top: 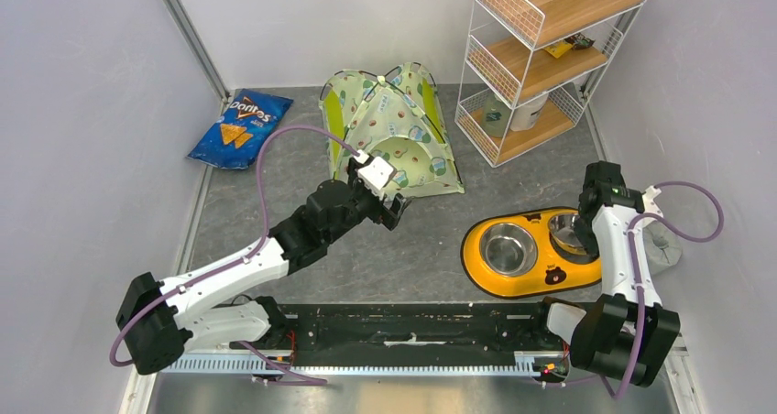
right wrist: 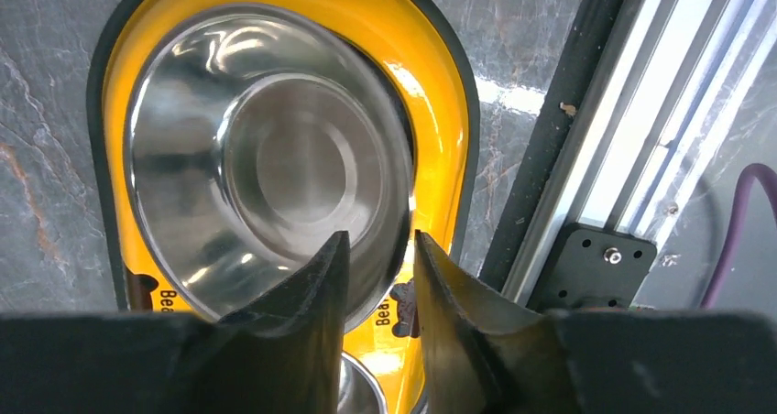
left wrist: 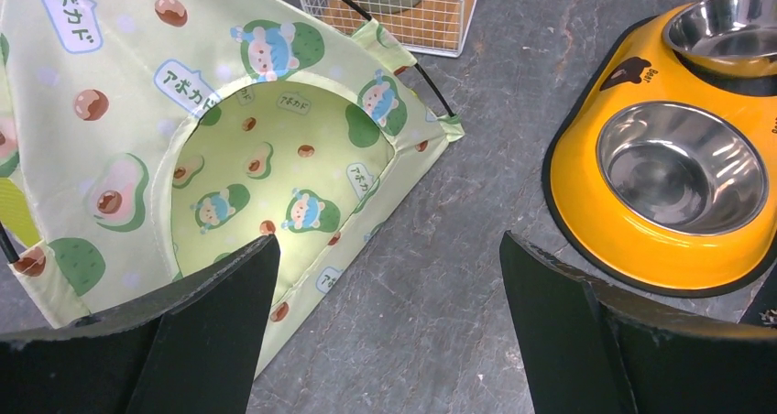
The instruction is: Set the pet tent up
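Note:
The pet tent (top: pixel 394 130) stands pitched at the back middle of the floor, pale green with avocado print and thin black poles. Its round doorway (left wrist: pixel 275 157) faces my left gripper and shows the printed floor inside. My left gripper (top: pixel 396 210) hovers just in front of the tent's near right corner. Its jaws are spread wide in the left wrist view (left wrist: pixel 389 240), with only grey floor between them. My right gripper (right wrist: pixel 381 235) hangs over the feeder's steel bowl, fingers drawn together to a narrow slit, just starting to let go of the bowl's rim.
A yellow double-bowl feeder (top: pixel 527 267) sits right of centre, close to the right arm. A Doritos bag (top: pixel 240 127) lies at the back left. A white wire shelf (top: pixel 541 57) stands at the back right. The black mounting rail (top: pixel 412 336) runs along the near edge.

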`<state>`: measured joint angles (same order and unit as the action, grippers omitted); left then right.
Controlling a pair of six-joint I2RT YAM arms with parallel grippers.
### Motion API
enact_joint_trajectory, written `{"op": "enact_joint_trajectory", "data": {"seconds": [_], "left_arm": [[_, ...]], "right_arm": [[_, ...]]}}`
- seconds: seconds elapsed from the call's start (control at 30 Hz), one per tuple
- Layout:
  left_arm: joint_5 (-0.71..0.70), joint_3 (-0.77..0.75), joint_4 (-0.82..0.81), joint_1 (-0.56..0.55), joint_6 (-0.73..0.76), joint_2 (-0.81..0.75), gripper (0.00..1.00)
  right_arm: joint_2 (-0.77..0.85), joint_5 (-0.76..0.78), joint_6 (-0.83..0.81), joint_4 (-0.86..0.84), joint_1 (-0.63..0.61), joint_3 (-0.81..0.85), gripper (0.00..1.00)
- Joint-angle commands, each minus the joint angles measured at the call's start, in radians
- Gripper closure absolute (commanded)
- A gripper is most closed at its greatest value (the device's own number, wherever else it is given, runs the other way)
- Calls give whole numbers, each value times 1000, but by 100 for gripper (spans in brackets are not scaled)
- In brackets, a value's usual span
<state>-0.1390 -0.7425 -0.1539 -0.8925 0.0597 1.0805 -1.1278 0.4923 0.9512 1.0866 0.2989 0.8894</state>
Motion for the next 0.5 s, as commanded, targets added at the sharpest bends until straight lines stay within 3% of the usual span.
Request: {"op": "enact_joint_trajectory", "data": {"seconds": [0.0,0.17,0.33,0.47], "left_arm": [[23,-1,-59,13,-43,-14,4],[30,-7,-60,24,-50,-9,4],[-10,-47,11,41,-138,-3,4],[-91,-145,210,69,-256,6,4]], "right_arm": [[-6,28,-26,-41,4,12,50],[-6,50,-48,-10,5,60,20],[2,51,-115,35,3,145,9],[9,-64,-231,9,3,219,3]]}}
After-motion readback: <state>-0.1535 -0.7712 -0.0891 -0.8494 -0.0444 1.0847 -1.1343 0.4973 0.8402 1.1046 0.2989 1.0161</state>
